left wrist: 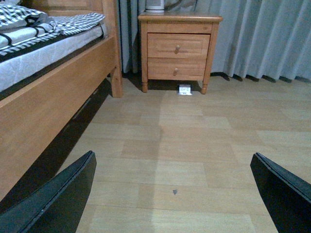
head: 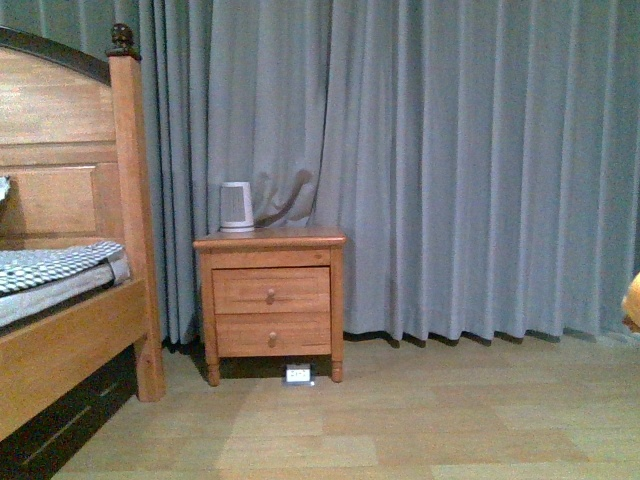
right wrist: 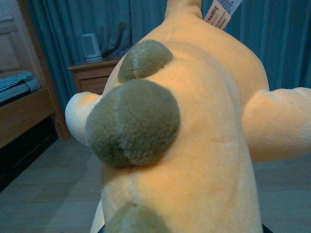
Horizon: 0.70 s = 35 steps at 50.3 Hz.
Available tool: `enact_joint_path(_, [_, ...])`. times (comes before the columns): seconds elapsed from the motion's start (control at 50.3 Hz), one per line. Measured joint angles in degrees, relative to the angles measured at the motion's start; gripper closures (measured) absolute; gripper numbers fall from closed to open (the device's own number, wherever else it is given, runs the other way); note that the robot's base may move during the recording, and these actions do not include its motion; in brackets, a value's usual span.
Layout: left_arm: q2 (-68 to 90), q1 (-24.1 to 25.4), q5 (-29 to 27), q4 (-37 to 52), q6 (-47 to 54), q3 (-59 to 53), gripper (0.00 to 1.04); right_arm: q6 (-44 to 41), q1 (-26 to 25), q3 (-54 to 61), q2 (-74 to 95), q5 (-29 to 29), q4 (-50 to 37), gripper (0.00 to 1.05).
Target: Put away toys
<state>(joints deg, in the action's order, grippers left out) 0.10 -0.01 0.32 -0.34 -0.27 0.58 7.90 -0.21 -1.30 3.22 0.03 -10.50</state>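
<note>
The orange-yellow plush toy (right wrist: pixel 204 131) fills the right wrist view, with grey-brown spots, stubby limbs and a sewn label near its far end. My right gripper is shut on the plush toy; its fingers are hidden behind the plush. A sliver of the toy (head: pixel 632 300) shows at the right edge of the front view, held above the floor. My left gripper (left wrist: pixel 174 194) is open and empty, its dark fingers (left wrist: pixel 58 199) spread wide over the wooden floor. Neither arm shows in the front view.
A wooden nightstand (head: pixel 270 300) with two drawers stands against grey curtains (head: pixel 470 160), a white device (head: pixel 237 207) on top. A small white object (head: pixel 299 375) lies on the floor under it. A wooden bed (head: pixel 70 330) with bedding is at left.
</note>
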Motion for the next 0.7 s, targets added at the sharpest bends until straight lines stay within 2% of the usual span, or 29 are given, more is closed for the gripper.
enact_joint_path(0.696, [0.0, 0.0, -0.3, 0.0, 0.0, 0.0, 0.06, 0.0, 0.0, 0.0, 0.0, -0.7, 0.0, 0.85])
